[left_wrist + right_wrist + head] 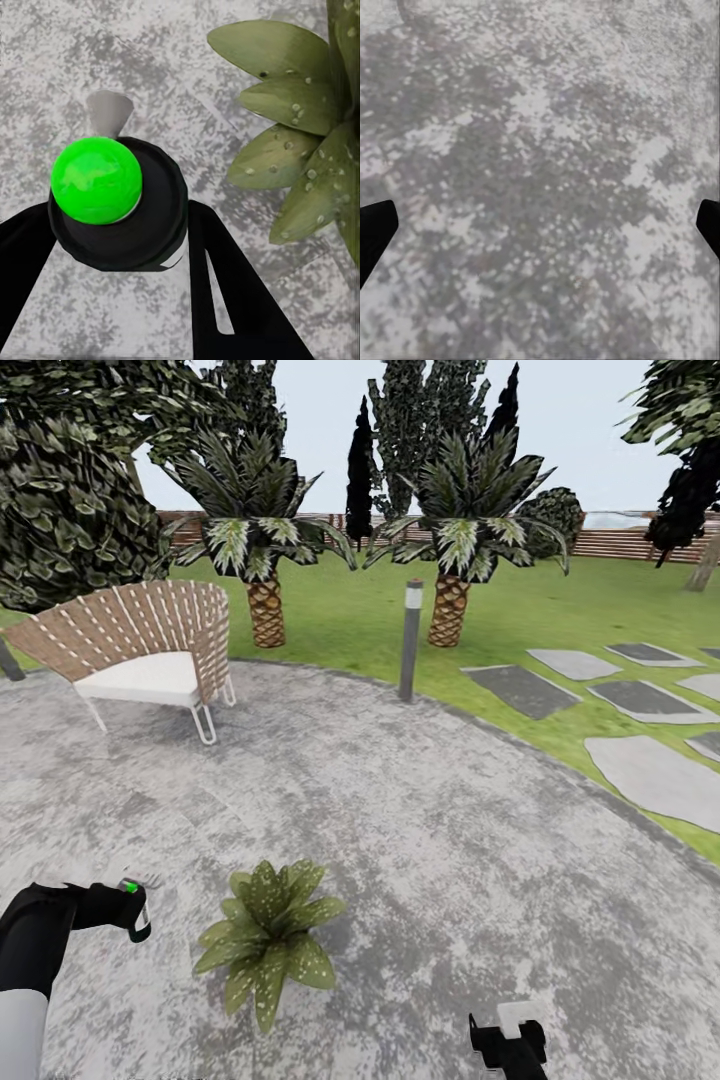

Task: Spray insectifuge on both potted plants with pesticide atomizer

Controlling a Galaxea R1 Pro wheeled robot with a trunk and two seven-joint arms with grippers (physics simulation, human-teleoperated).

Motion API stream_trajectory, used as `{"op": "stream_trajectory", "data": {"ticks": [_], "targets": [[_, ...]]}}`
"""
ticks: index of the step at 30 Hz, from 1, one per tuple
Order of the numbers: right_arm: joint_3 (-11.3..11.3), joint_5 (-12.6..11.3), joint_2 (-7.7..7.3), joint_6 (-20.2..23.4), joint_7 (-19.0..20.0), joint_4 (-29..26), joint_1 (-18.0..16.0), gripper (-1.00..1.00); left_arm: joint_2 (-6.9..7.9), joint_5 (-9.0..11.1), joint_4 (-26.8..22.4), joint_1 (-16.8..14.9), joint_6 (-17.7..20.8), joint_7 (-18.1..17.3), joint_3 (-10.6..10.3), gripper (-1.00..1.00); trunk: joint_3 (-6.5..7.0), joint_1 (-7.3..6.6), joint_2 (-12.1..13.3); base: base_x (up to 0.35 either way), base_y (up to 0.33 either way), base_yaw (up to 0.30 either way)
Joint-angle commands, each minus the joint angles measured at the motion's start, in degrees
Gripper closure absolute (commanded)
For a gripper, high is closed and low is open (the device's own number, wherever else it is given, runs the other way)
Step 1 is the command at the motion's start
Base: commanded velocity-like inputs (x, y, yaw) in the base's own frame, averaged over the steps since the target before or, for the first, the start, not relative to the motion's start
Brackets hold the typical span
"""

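My left gripper (138, 916) is shut on the pesticide atomizer (134, 905), a small dark bottle whose round top (96, 178) shows bright green. In the left wrist view the black fingers (225, 285) flank the atomizer (124, 225), and a small pale grey cone (109, 112) sticks out past its top. A broad-leaved, white-speckled potted plant (268, 938) stands on the grey stone patio just right of that gripper; its leaves (300, 150) hide the pot. My right gripper (508, 1040) hangs open over bare stone (540, 187) at the lower right, nothing between its fingers.
A woven chair (150, 645) with a white seat stands at the patio's far left. A grey bollard lamp (410, 640) marks the patio edge. Two palms (265, 560) (455, 550) rise on the lawn, stepping stones (650, 700) lie to the right, and a wooden fence (620, 542) runs behind.
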Motion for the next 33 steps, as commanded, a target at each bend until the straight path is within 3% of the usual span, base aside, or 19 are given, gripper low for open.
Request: {"op": "stream_trajectory", "data": {"ticks": [1,15,33], "targets": [[0.47,0.01,-0.03,-0.05,-0.43,0.02,-0.02,-1.0,-0.03,-0.26,-0.08,-0.07,0.35,-0.41,0.11,1.0,-0.05,0.0,-0.02,0.082,-0.269,0.252],[0.47,0.02,-0.03,-0.03,-0.43,0.02,-0.02,-1.0,-0.11,-0.26,-0.04,-0.06,0.35,-0.42,0.03,1.0,-0.05,0.0,-0.02,0.015,-0.054,0.276],[0.47,0.07,-0.03,0.0,-0.43,0.02,-0.02,-1.0,-0.2,-0.34,-0.08,-0.05,0.26,-0.42,-0.06,1.0,-0.05,0.0,-0.02,0.088,-0.256,0.278]]}}
